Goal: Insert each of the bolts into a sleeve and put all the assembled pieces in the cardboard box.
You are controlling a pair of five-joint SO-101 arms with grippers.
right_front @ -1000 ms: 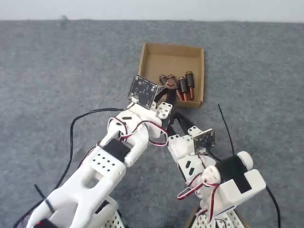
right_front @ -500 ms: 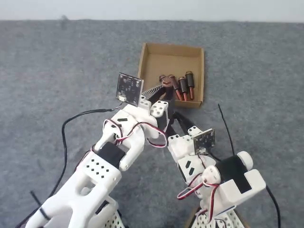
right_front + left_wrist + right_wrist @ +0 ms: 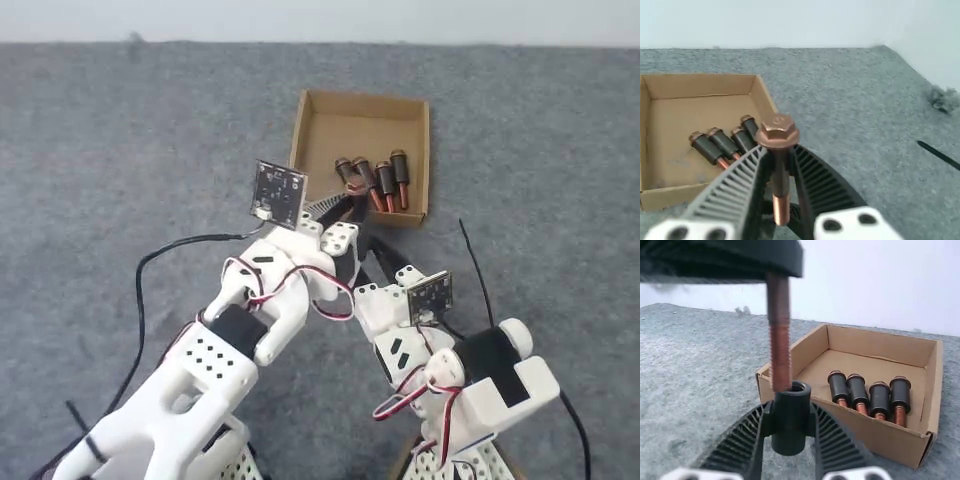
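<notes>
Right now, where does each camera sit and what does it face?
High view: fixed above the table, looking down on left arm, right arm and cardboard box.
Left wrist view: on the left arm, looking along the left claw, gripping the bolt, toward the box.
Right wrist view: on the right arm, looking past the right claw, gripping the sleeve, toward the box.
Shared: both wrist views show the bolt, the box and four assembled pieces inside.

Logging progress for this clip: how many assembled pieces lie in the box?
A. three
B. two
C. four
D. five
C: four pieces lie side by side in the box. One more bolt is in the left gripper and a sleeve is in the right gripper, both outside the box.
</notes>
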